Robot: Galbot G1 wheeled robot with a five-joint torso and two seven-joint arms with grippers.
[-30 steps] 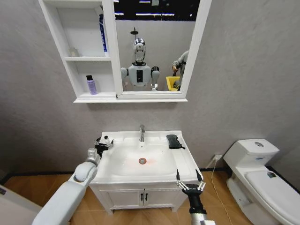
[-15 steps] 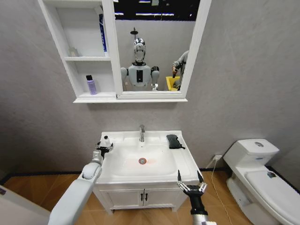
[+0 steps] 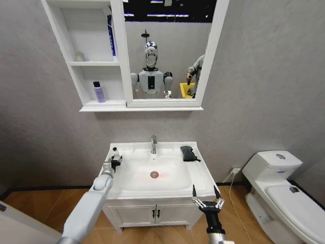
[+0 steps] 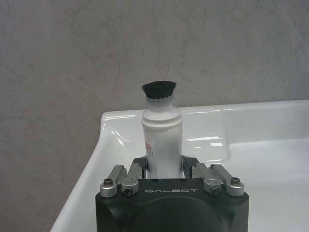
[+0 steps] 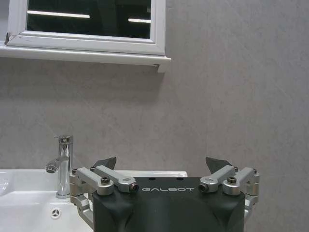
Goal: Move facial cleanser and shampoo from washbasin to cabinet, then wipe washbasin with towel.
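One small white plastic bottle with a black cap stands upright on the back left corner of the white rectangular ceramic washbasin, and the left pincer is closing around its lower body, the fingers on both sides but not yet gripping it. The bottle looks light and rigid, but its smooth, glossy wall is probably slippery, so a hold low on the straight body, below the shoulder, seems safer than one near the narrow neck and cap. It sits centred between the jaws, the cap well above them. The right pincer hangs open in front of the basin's right front edge, holding nothing. A small dark folded towel lies on the rim to the right of the chrome tap. On the white three-shelf wall cabinet beside the mirror, a purple bottle with a black cap already stands on the lowest shelf.
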